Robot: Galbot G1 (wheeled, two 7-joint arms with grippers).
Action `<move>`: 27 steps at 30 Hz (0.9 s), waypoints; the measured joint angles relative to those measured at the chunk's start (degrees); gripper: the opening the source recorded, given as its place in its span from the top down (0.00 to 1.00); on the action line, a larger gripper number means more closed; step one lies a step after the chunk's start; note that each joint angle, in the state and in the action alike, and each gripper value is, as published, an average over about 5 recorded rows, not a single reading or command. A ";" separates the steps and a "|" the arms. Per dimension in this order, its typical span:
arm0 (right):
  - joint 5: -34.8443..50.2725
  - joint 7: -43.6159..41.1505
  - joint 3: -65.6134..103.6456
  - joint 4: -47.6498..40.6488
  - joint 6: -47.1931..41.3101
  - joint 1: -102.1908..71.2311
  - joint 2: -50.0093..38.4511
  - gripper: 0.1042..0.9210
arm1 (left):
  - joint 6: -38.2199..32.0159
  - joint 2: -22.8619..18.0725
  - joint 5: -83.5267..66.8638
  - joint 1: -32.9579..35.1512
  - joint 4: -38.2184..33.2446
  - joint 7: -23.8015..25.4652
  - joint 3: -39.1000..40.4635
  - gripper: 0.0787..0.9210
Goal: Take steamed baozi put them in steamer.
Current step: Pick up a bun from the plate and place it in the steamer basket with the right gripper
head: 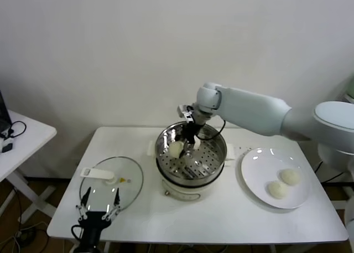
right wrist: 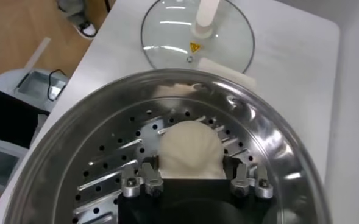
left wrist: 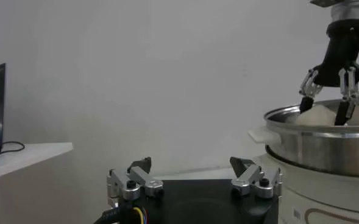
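The steel steamer [head: 215, 153] stands on its cream cooker base at the table's middle. My right gripper [head: 187, 148] reaches down into it, and its fingers [right wrist: 150, 176] press both sides of one off-white baozi [right wrist: 188, 146], held low over the perforated bottom. This baozi also shows in the head view [head: 176, 149] and in the left wrist view [left wrist: 323, 113]. Two more baozi [head: 290, 176] [head: 277, 189] lie on the white plate [head: 257, 164] at the right. My left gripper [head: 99, 206] is parked, open and empty, at the front left by the glass lid.
The round glass lid [head: 110, 181] with a white handle lies flat left of the steamer and shows in the right wrist view [right wrist: 197, 33]. A small white side table [head: 22, 137] stands at the far left. A white wall is behind.
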 measured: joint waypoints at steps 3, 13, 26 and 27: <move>-0.31 0.09 0.02 -0.28 0.02 -0.61 0.61 0.30 | -0.07 0.04 -0.15 0.06 0.11 0.05 -0.26 0.12; -1.38 0.18 0.20 -0.78 0.28 -1.68 1.25 0.30 | -0.10 0.06 -0.25 0.05 0.15 0.08 -0.47 0.12; -2.56 0.20 0.27 -0.88 0.88 -2.17 0.99 0.27 | -0.14 0.08 -0.25 0.02 0.24 0.09 -0.35 0.12; -2.66 0.22 0.29 -0.92 0.97 -2.22 1.03 0.24 | -0.14 0.08 -0.25 0.02 0.24 0.09 -0.32 0.12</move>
